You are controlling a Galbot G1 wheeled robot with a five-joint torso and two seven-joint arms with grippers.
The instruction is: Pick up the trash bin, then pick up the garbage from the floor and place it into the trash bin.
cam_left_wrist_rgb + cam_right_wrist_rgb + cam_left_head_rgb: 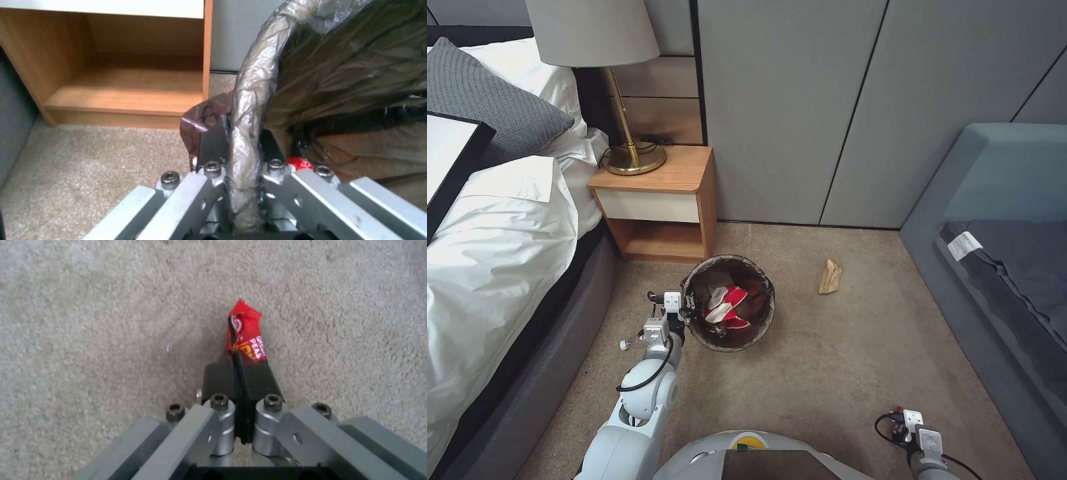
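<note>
While the left gripper (242, 156) clamps the near-left rim of the trash bin (728, 303), one finger sits outside the wall and one inside, pinching the liner-wrapped lip between them. That grip makes sense: it keeps the mouth facing up and open so litter can drop straight in. The bin sits by the near right corner of the nightstand (660, 200), with the bed (494, 253) off to the left. Whether its base rests on the carpet (840, 353) or hangs just clear, I can't tell from here. Inside it already lies a red-and-white carton (728, 305) on the dark liner.

Over on the near right, low by the robot's body, the right gripper (240, 368) has its fingers pressed almost flat together, nipping a small red snack wrapper (245, 336) by one end. The free end sticks out beyond the fingertips, above bare carpet. Held by the edge like that, I'd say it should fall away cleanly once the fingers part.

Farther off, right of the bin and toward the wall, a tan paper bag (830, 276) lies on the floor, untouched. My read: one piece is binned, one is in hand, at least two are waiting.
</note>
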